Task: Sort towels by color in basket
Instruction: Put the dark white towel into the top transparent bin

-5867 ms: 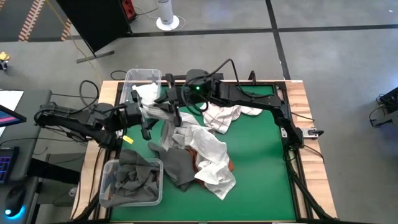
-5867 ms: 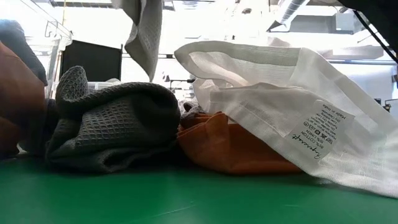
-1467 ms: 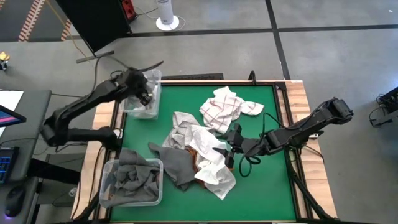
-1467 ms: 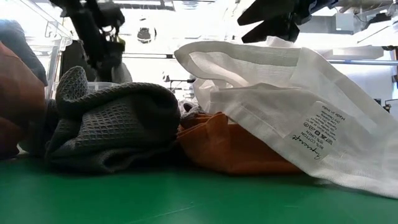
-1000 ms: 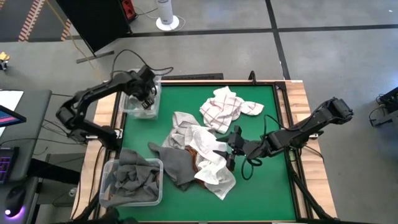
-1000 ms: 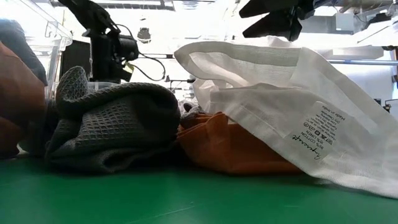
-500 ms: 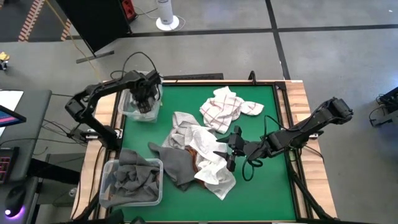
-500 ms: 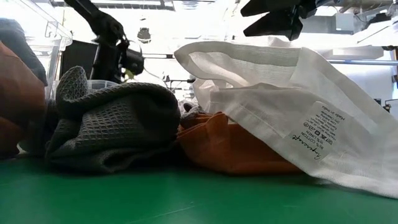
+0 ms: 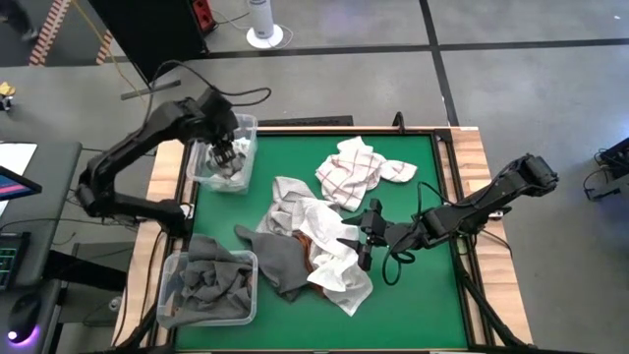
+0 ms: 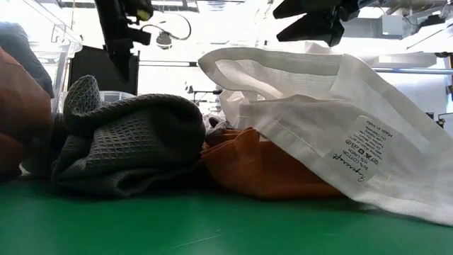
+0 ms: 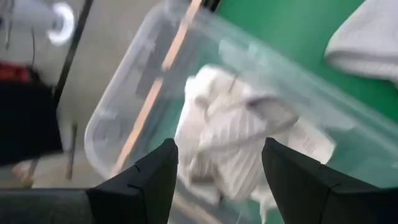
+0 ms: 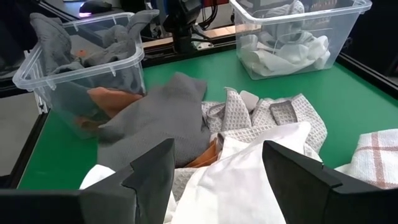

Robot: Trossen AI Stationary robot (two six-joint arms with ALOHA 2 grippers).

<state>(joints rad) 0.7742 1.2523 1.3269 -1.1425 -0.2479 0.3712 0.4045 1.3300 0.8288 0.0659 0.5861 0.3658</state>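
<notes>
A heap of towels lies mid-table: a plain white one [image 9: 332,236] on top, a dark grey one [image 9: 283,264] and a rust-orange one [image 10: 262,170] under it. A white checked towel [image 9: 352,172] lies farther back. My left gripper [image 9: 228,152] hangs open and empty above the far-left clear bin [image 9: 248,123], over the white towels [image 11: 236,130] inside. My right gripper [image 9: 361,243] stands open well above the white towel's right side, touching nothing. The near-left bin [image 9: 254,258] holds grey and orange towels [image 12: 93,43].
Both bins stand along the table's left edge. Bare green mat [image 9: 423,305] lies to the right of the heap and near the front. A black frame rail [image 9: 447,211] runs along the table's right side, and cables [image 9: 393,270] trail below my right arm.
My left gripper has come down over the far-left bin and now hangs above it; the white towels stay lying in the bin. My right arm has moved across and down, and its gripper has opened.
</notes>
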